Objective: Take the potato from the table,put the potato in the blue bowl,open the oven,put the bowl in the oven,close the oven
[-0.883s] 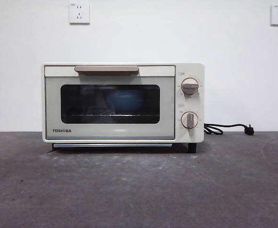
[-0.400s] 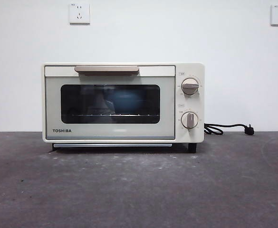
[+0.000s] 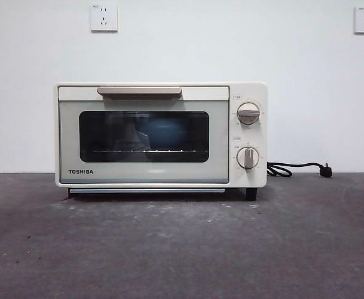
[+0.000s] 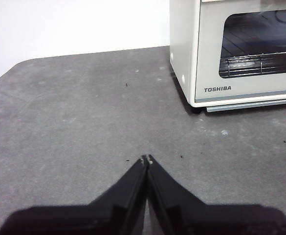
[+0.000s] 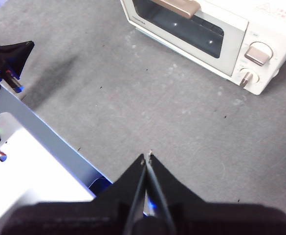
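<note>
Here the oven [image 3: 162, 135] stood on the table [image 3: 182, 249] against the white wall, with its door shut and the beige bar handle [image 3: 139, 92] lying flat along the door's upper edge. Through the dark glass window, the blue bowl [image 3: 163, 134] showed dimly on the wire rack [image 3: 144, 151] inside the oven. The potato could not be made out behind the glass. Two round knobs [image 3: 248, 113] sat one above the other on the panel beside the door, and the black cord [image 3: 297, 169] trailed on the table beside the oven, ending in a plug near the wall.

The left gripper [image 4: 147, 159] hung above bare table, well apart from the oven's front corner; its fingers were pressed together and held nothing. The right gripper [image 5: 147, 155] was raised high above the table, well apart from the oven, with its fingers likewise together and empty. Neither gripper appeared in the front view.
</note>
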Action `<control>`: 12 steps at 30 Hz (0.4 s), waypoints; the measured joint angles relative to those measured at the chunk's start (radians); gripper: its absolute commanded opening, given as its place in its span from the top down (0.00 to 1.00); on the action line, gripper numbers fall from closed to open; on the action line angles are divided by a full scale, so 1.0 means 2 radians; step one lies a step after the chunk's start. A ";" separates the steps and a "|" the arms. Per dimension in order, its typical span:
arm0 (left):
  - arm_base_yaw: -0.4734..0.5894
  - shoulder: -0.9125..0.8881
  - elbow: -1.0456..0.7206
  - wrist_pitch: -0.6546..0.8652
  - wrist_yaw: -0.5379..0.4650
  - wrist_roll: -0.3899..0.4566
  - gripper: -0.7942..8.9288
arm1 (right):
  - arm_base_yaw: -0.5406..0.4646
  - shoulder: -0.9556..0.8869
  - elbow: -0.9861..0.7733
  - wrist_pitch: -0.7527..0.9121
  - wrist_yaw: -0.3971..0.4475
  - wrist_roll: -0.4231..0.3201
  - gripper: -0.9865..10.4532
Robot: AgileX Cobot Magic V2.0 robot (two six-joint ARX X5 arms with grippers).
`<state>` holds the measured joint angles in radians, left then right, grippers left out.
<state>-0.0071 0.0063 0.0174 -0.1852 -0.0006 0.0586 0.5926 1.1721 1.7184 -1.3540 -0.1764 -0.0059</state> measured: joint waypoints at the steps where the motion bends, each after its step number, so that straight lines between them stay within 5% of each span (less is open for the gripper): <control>1: 0.000 0.000 0.000 0.000 0.000 0.000 0.92 | -0.008 -0.003 0.000 0.003 0.002 -0.004 0.91; 5: 0.000 0.000 0.000 0.000 0.000 0.000 0.92 | -0.055 -0.036 -0.010 0.076 -0.007 -0.017 0.91; 12: 0.000 0.000 0.000 0.000 0.000 0.000 0.92 | -0.159 -0.155 -0.143 0.248 -0.091 -0.022 0.91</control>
<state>-0.0071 0.0063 0.0177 -0.1852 -0.0006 0.0589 0.2756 0.8627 1.4319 -0.8577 -0.3592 -0.0498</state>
